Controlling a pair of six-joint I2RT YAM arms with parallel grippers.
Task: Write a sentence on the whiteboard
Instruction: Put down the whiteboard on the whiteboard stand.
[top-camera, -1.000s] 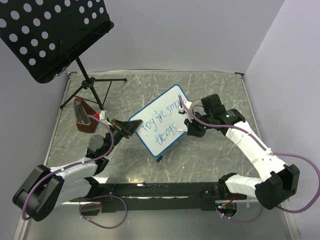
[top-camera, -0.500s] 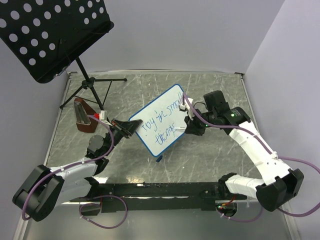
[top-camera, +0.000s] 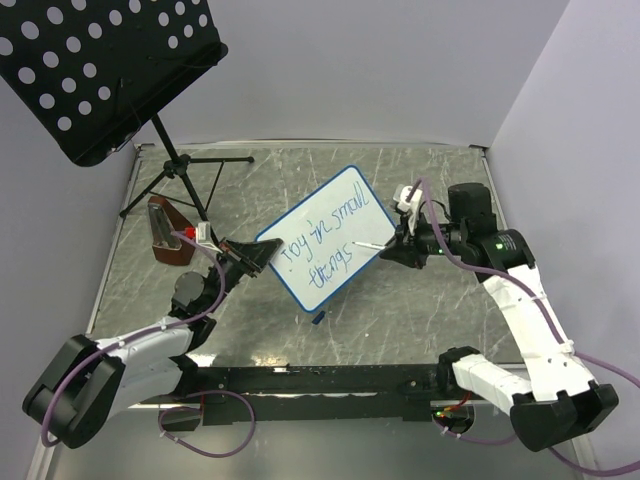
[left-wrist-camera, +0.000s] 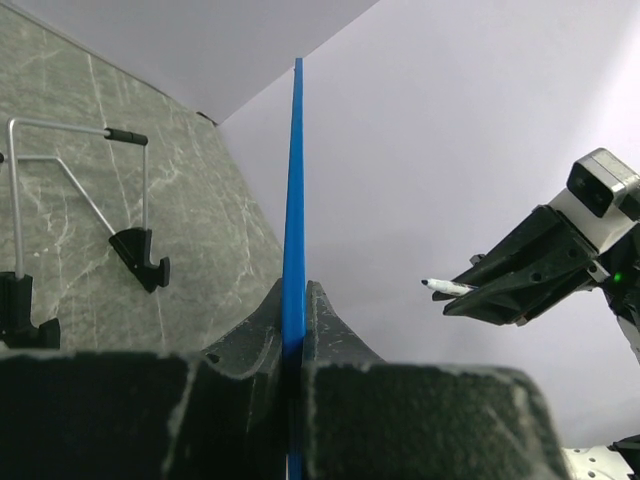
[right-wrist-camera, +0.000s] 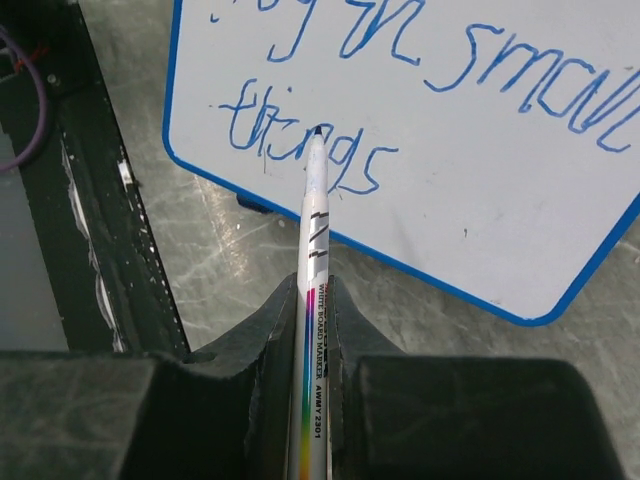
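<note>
Whiteboard (top-camera: 345, 215): it stands propped at an angle in the middle of the worktop (top-camera: 420, 320), its written face towards the right arm. I cannot tell whether its lower edge rests on the surface.
Sentence (top-camera: 325, 245): two lines of blue marker, roughly "Joy in small" over "things", fill most of the left and middle of the board.
Left claw (top-camera: 255, 256): it is clamped on the board's blue frame at its left edge. Its own camera shows the frame edge-on between the fingers (left-wrist-camera: 260, 335).
Right claw (top-camera: 400, 250): it is closed on a marker (top-camera: 375, 243), which sticks out forward.
Marker tip: it is off the board, with a plain gap showing in the left wrist view. In the right wrist view it aims towards "things".
Stage: by my judgement the words look finished, so what remains is a final mark or backing away.
Doing it well: the left arm should hold the board dead steady. Any last touch should come in square and light, and leave straight back.
Risk: a sideways drift could smear wet ink or push the board round.
Behind: a black perforated music stand (top-camera: 90, 70) is at the back left.
</note>
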